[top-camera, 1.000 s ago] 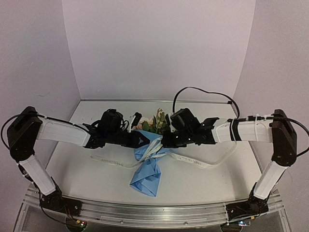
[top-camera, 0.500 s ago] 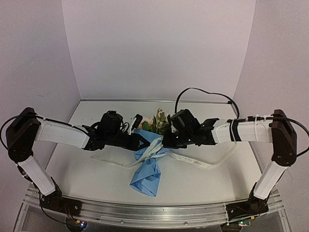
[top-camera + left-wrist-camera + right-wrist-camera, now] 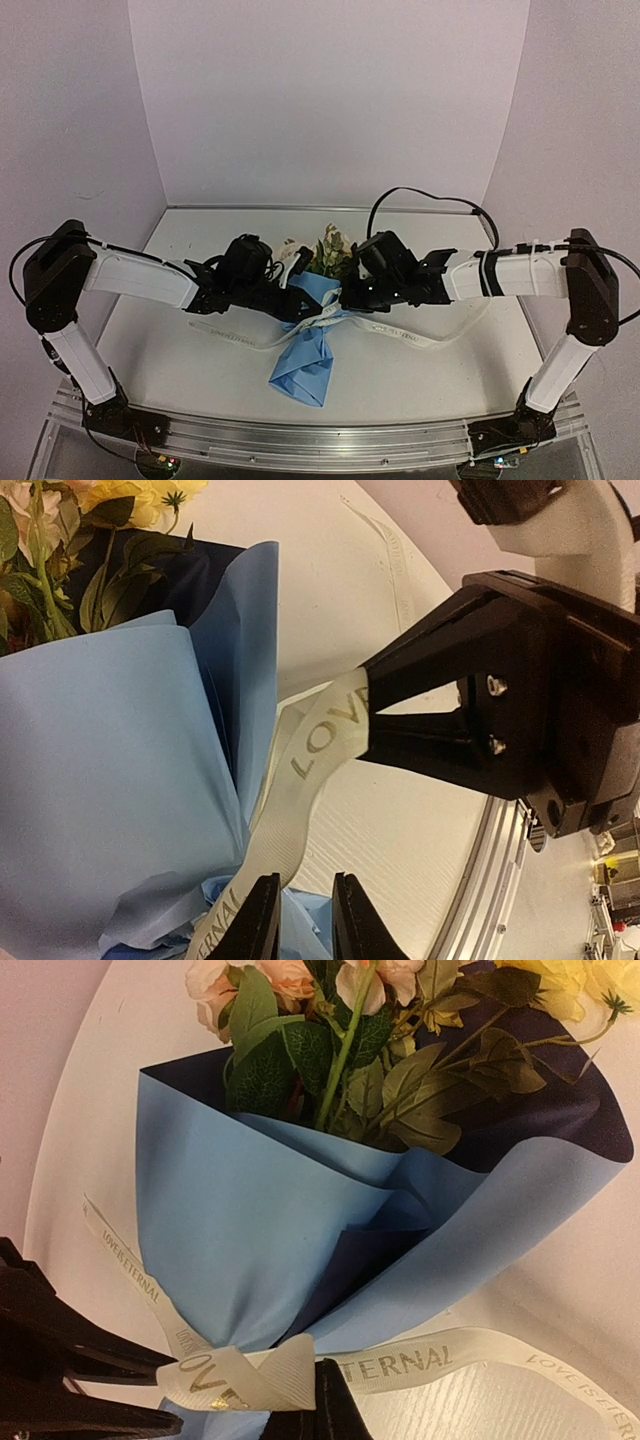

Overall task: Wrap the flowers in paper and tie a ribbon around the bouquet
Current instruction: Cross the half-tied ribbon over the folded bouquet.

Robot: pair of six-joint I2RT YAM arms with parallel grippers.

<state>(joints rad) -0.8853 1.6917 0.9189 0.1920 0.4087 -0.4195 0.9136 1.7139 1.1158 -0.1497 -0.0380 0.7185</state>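
Bouquet (image 3: pixel 305 345) lies in the middle of the table (image 3: pixel 430 375), with blue paper (image 3: pixel 250 1220) already round the flowers (image 3: pixel 330 1000). Ribbon (image 3: pixel 320 735) crosses the neck and doesn't look knotted yet. Right gripper (image 3: pixel 368 718) pinches it; left gripper (image 3: pixel 305 925) is nearly closed, can't tell on what.

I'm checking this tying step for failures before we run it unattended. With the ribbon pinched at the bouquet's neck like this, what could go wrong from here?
The right gripper pinches the ribbon only at the very tips of its jaws, so a pull might slip it free. The ribbon looks loose, with no tight knot visible, so the paper folds could spring open. The left gripper sits close to the paper and might crease it.
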